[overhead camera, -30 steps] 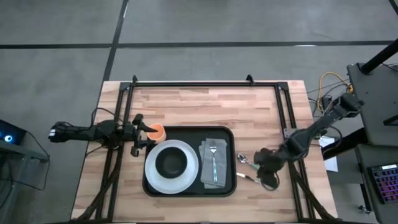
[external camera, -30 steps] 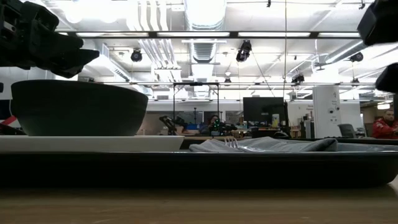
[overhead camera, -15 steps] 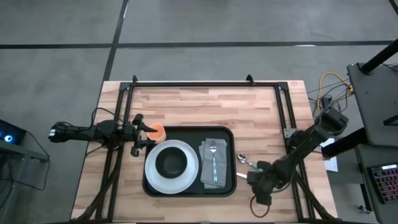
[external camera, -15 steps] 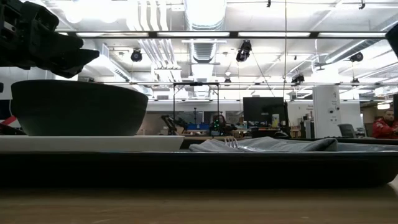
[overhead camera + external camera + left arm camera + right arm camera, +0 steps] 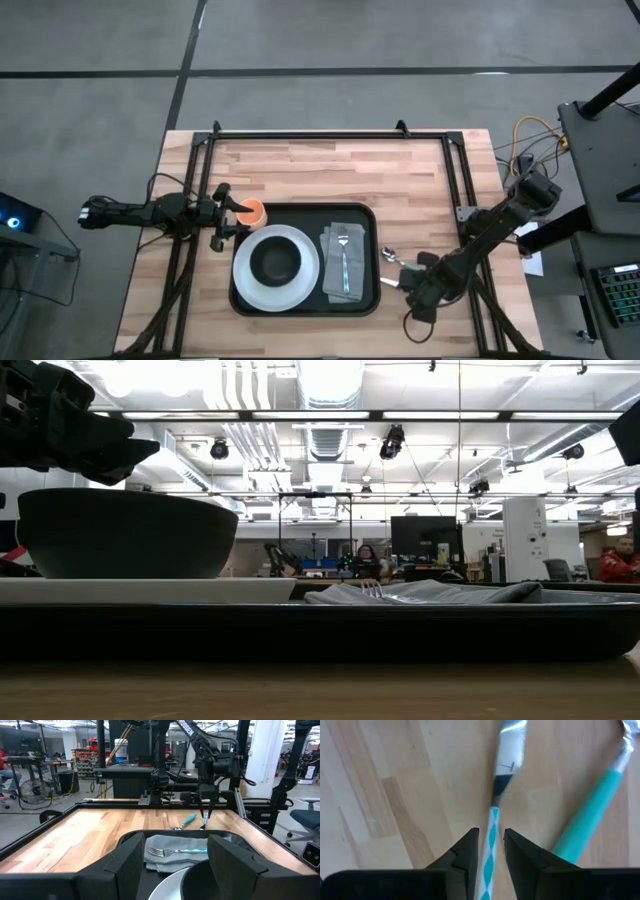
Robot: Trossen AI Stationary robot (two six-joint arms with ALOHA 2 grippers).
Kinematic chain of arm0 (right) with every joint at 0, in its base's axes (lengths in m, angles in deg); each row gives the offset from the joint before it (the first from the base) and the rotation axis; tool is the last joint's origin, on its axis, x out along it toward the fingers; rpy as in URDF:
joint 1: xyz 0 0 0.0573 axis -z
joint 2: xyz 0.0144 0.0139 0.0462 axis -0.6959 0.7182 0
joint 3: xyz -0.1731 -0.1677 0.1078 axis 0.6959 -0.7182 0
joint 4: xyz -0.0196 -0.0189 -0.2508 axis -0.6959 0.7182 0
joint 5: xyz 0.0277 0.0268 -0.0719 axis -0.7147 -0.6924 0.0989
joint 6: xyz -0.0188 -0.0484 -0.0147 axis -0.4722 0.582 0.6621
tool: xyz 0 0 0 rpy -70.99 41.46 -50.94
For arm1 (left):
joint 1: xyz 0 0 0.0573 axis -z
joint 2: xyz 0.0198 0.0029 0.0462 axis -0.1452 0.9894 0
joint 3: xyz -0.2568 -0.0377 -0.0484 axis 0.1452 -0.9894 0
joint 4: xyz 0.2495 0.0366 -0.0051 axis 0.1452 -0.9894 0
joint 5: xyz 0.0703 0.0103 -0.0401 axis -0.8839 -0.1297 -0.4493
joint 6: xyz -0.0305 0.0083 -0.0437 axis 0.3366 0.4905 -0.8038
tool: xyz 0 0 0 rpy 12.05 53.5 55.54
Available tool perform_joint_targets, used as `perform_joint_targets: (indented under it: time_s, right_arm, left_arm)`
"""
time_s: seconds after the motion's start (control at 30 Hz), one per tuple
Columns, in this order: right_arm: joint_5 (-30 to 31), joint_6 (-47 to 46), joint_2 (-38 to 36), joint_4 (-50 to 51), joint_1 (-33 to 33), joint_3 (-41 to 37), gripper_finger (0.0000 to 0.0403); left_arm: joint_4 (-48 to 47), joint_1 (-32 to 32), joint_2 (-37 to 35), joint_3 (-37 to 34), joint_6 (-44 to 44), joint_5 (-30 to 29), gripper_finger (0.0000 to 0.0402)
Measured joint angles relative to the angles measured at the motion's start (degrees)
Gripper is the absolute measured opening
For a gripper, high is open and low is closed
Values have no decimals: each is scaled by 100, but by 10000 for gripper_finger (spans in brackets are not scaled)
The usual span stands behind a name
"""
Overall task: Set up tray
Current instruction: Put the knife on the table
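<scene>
The black tray lies mid-table. It holds a white plate with a dark bowl, and a grey napkin with a fork on it. An orange cup stands at the tray's far left corner. My left gripper is beside the cup, open. A knife and a teal-handled spoon lie on the wood to the right of the tray. My right gripper points down over the knife, slightly open. My right gripper has the knife's teal-and-white patterned handle between its two fingers, close to where the blade starts. The fingers come from above, pointing down, one on each side of the handle. The knife lies flat on the table.
The spoon lies close beside the knife, on the side toward the table's far edge. A black metal frame runs along the table's far edge and down both sides. Bare wood lies beyond the tray toward the far edge.
My right gripper has gone toward the table's near edge and a little to the left, down by the knife, and is still moving. My left arm, the cup and the tray's things have kept still.
</scene>
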Motion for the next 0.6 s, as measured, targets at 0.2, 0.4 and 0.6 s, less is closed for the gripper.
perform_joint_targets:
  time_s: [0.2, 0.4, 0.6]
  right_arm:
    - [11, -390, -260, -47, -2, -284, 121]
    - [9, -339, -102, -277, -2, -306, 144]
    - [-28, -325, 246, -260, -4, -330, 138]
  left_arm:
    - [-2, 0, 0, 0, 0, -1, 198]
    - [0, 2, 0, 0, 0, 0, 198]
    - [0, 1, 0, 0, 0, 0, 198]
